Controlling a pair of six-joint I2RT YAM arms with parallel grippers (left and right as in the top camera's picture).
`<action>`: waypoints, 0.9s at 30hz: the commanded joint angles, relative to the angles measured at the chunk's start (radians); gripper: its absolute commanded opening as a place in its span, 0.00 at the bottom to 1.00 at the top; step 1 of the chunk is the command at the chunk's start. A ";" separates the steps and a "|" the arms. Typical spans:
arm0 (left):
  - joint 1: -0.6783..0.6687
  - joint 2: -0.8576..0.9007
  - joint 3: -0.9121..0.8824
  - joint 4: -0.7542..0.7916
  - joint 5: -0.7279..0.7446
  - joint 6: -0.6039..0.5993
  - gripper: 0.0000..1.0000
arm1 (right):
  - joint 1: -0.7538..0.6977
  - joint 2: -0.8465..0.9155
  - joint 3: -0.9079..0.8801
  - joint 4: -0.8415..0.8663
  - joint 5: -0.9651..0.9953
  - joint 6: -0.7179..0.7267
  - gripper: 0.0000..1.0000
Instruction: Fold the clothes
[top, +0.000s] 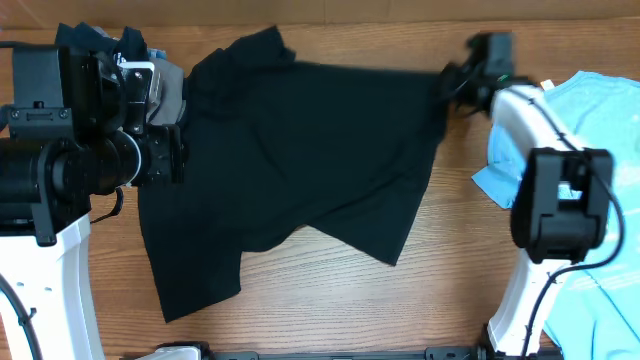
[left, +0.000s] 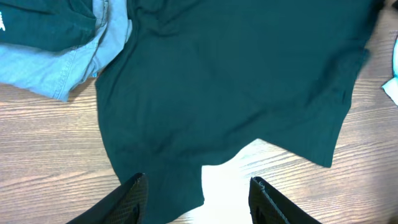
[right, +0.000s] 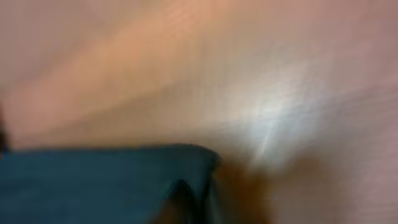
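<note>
Wood-grain table (top: 330, 300) fills the overhead view, with two arms on it, one at each side. One black shirt (top: 300, 150) lies spread across the middle, mostly flat with shallow wrinkles. A sleeve is bunched at the far edge, and one long corner reaches toward the near left.

The left gripper (left: 198, 182) hovers over the shirt's left side. Its two fingers (left: 134, 199) stand well apart, with nothing clamped between them. Cloth and bare table show in the gap below.

The right gripper (top: 455, 80) sits at the shirt's far right corner. From above it meets the cloth edge there. The right wrist view is badly blurred. It shows only one dark fold of cloth (right: 106, 180) low in the picture against the table. I cannot tell whether the jaws are together or clamped on the shirt.

Three other garments lie around the shirt. One light blue garment (top: 600, 130) is at the right, partly under the right arm. At the far left is a small heap of two: a grey garment (left: 74, 62) just beside the shirt, and a dark garment (left: 37, 25) with a small white mark lying on top of it.
</note>
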 joint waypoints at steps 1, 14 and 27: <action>-0.002 0.002 -0.003 0.004 0.007 0.005 0.56 | -0.050 -0.033 0.096 -0.011 -0.095 -0.006 0.68; -0.002 -0.020 0.007 -0.011 -0.069 0.038 0.57 | -0.091 -0.351 0.149 -0.545 -0.124 -0.091 0.92; 0.000 -0.082 0.023 -0.021 -0.206 -0.082 0.71 | 0.007 -0.569 0.079 -1.151 -0.086 -0.001 0.84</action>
